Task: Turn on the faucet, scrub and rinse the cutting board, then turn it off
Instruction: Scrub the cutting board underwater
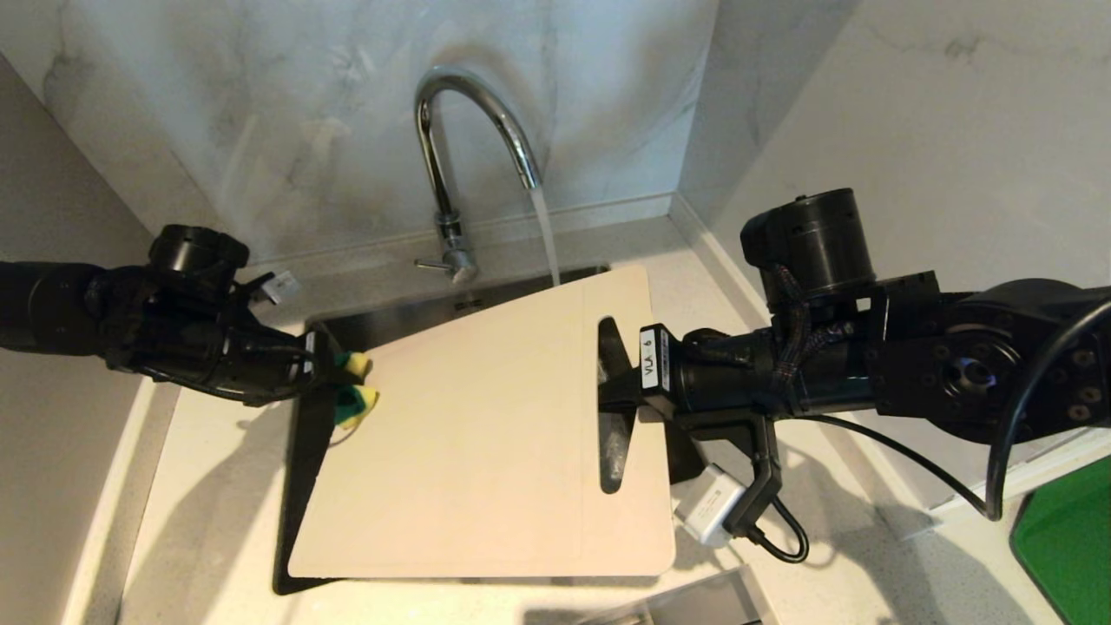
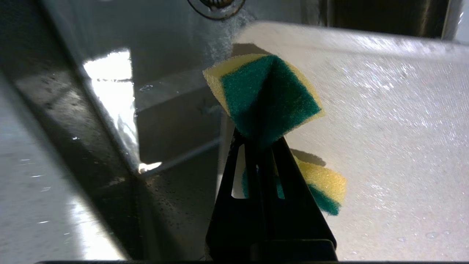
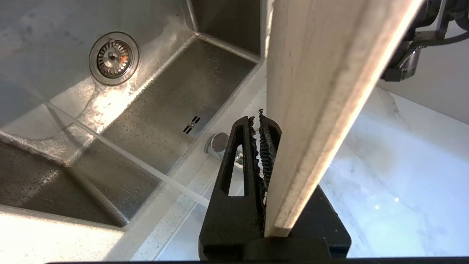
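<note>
Beige plastic, the cutting board (image 1: 486, 443) hangs tilted over the sink (image 3: 154, 110), with water from the chrome faucet (image 1: 451, 156) running past its far edge. Both wrist views show the drain strainer (image 3: 114, 57) below; only the left wrist view shows wet droplets across the board's face. The right gripper (image 1: 618, 375) is clamped on the board's handle-cutout end. The left gripper (image 1: 334, 371), at the opposite edge, pinches a folded green-and-yellow sponge (image 2: 265, 97) that lies against the board's surface.
</note>
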